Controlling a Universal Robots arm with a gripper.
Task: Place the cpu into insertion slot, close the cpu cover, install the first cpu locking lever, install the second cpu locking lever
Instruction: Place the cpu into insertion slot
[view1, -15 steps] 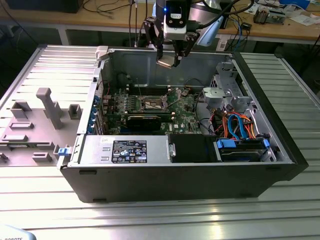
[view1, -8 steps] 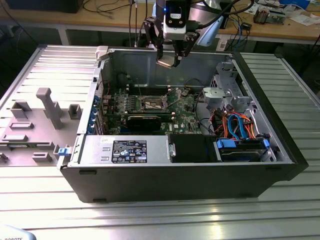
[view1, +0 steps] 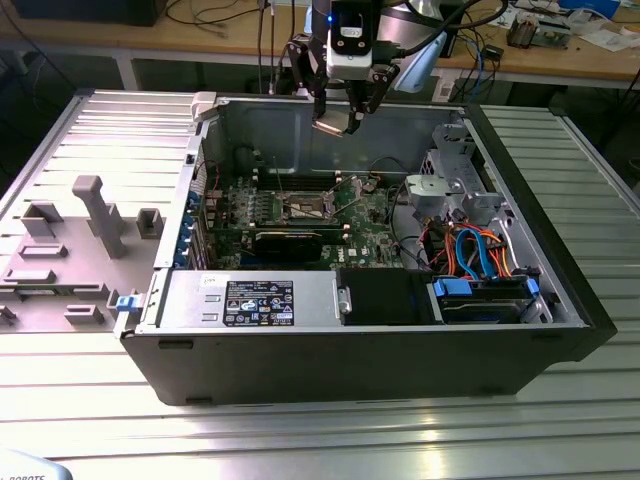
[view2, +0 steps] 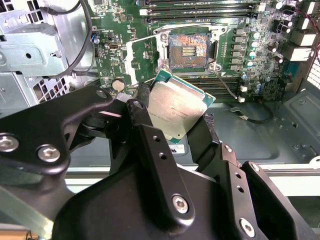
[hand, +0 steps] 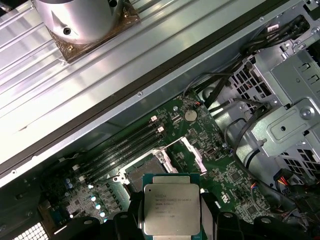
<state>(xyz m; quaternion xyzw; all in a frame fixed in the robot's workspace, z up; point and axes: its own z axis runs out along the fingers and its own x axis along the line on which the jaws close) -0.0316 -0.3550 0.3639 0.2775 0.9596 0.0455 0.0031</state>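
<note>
Left of centre in the exterior view, inside the open case (view1: 350, 350) on the bench (view1: 600, 180), down on the green board (view1: 240, 215): the insertion slot (view1: 305, 208), bare and not yet filled. Folded back beside it in the first wrist view: the cpu cover (hand: 194, 154), likely to leave the way in free. Hanging at upper centre, well above the board: the gripper (view1: 338, 122), pinched on the cpu (view1: 329, 126) by 2 sides, presumably to spare its contacts and keep it flat.
</note>
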